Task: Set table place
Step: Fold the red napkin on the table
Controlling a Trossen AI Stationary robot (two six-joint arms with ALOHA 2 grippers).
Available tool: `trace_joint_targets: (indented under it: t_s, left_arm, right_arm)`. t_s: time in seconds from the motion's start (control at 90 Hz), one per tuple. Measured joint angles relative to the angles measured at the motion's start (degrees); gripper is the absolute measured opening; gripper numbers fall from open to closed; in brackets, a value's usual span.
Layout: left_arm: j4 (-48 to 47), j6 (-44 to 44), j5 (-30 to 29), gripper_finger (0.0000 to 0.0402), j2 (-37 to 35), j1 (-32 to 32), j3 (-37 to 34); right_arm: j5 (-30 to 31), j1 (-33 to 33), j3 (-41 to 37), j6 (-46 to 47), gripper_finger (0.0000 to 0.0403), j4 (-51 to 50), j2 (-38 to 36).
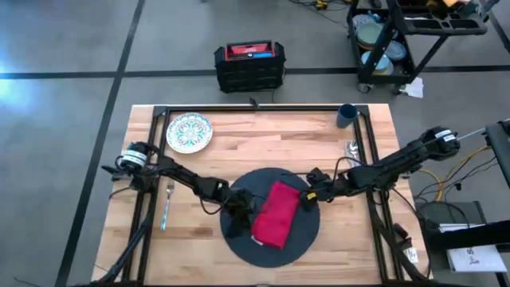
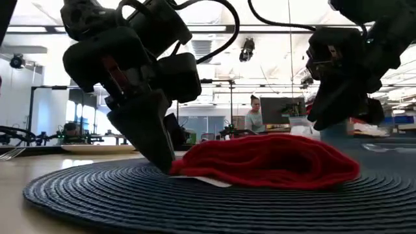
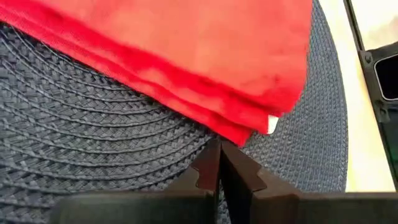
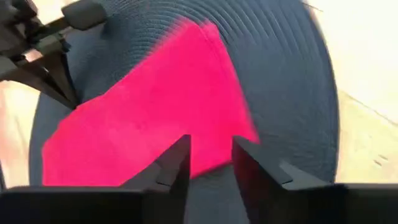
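Napkin (image 1: 276, 214) on mat (image 1: 307, 233); left gripper (image 3: 219, 163) closed, seemingly pinching napkin edge; right gripper (image 4: 210, 155) apart.

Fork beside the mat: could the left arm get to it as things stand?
Probably yes. The fork lies bare on the table, just outside the left arm, with nothing on it. The left gripper, shut at the napkin edge on the mat, would have to pull back first.

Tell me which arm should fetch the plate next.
Left, probably. The patterned plate sits on the left arm's side of the table; the left gripper is nearer than the right gripper, which is over the napkin's far corner.
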Motion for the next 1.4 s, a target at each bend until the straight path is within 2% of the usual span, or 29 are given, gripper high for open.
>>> trace_joint_targets:
  t_s: [0.133,0.4,0.8,1.111,1.4]
  left_arm:
    - [0.00,0.07,-0.18,0.0000,0.00,0.00,0.00]
    - [0.01,0.02,-0.49,0.0000,0.00,0.00,0.02]
    - [0.24,0.02,-0.72,0.0000,0.00,0.04,-0.02]
    - [0.32,0.02,-0.74,0.0000,0.00,0.04,-0.03]
    - [0.50,0.00,-0.72,0.0000,0.00,0.04,-0.04]
  right_arm:
    - [-0.96,-1.22,-0.28,-0.48,0.0139,0.37,0.58]
    - [-4.55,-2.56,-1.25,0.71,0.0122,0.55,4.08]
    - [-6.67,-3.02,-1.22,0.09,0.0125,9.49,9.79]
    - [-6.30,-3.77,-1.36,-1.32,0.0106,7.70,7.65]
    - [-6.34,-5.65,-1.36,-1.73,0.0126,4.71,7.41]
